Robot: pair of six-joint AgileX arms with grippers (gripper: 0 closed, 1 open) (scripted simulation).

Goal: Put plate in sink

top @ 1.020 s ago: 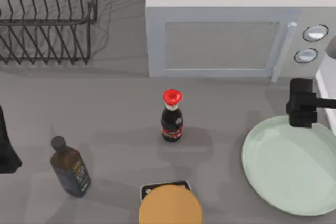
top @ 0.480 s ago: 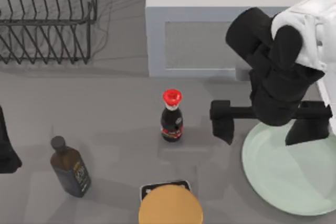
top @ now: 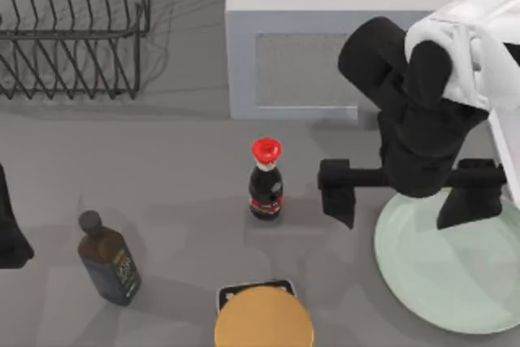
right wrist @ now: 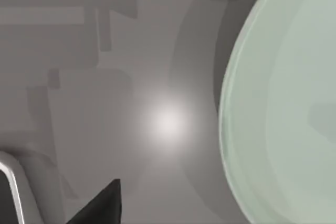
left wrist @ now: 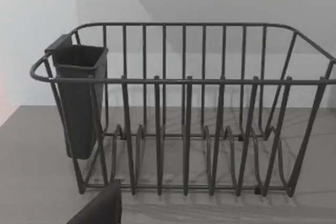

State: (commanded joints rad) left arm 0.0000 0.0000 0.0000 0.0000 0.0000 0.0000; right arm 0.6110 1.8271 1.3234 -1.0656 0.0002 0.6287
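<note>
My right gripper (top: 402, 197), fingers spread wide, hangs over the far-left rim of the large pale mint-green plate (top: 455, 270) on the grey worktop (top: 187, 201).

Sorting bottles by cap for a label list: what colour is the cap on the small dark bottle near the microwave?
Red, on the small dark bottle; clearest in the top view.

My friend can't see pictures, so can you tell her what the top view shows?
From above, the right gripper hangs open over the far-left rim of a big mint-green plate at the right of a grey table. A red-capped bottle stands mid-table, a dark bottle at left, an orange disc in front; a microwave and dish rack stand behind.
</note>
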